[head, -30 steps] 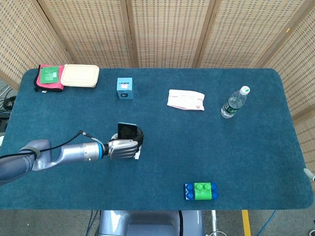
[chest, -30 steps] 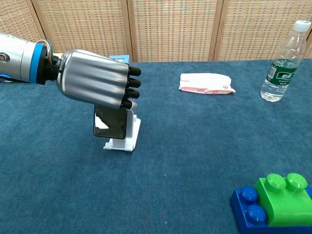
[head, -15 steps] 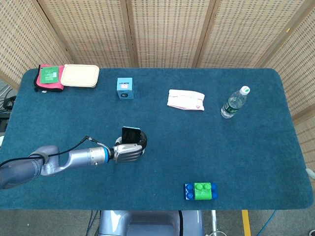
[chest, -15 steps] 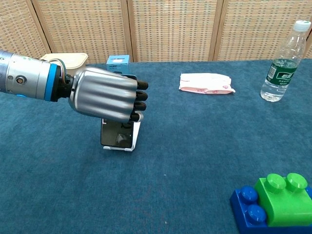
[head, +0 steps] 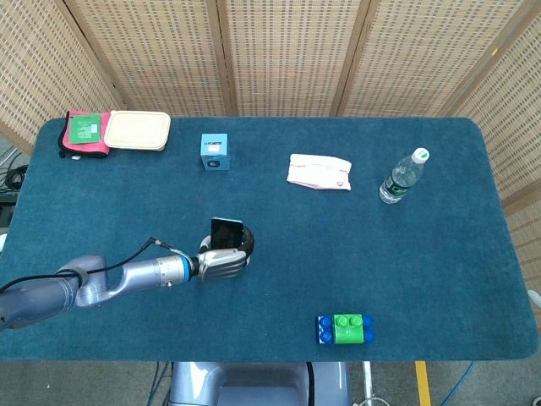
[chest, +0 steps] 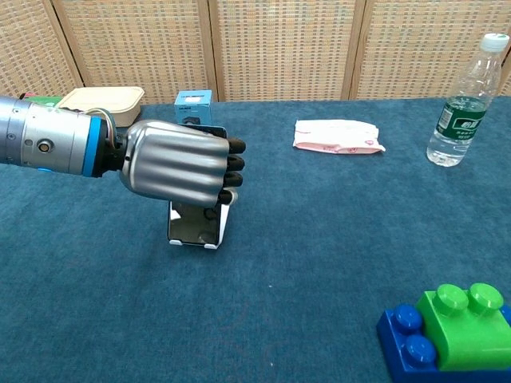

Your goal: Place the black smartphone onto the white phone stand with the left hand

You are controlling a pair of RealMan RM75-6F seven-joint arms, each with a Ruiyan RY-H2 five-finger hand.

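I see the black smartphone [chest: 192,223] standing nearly upright, screen toward the chest camera, its lower edge seated in the white phone stand [chest: 221,226] on the blue cloth; my left hand [chest: 177,163] covers its upper half.

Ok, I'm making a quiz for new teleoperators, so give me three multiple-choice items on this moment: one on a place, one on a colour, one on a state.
1. Where does the water bottle stand?
A. far right of the table
B. beside the cream lunch box
C. on the building blocks

2. What colour is the small box behind the phone stand?
A. red
B. light blue
C. yellow

3. What is the left hand doing?
A. lying flat on the table
B. gripping the smartphone
C. holding the tissue pack

Answers:
1. A: the water bottle is near the table's right end.
2. B: the small box is light blue.
3. B: the left hand wraps the black smartphone, whose lower end is at the white phone stand.
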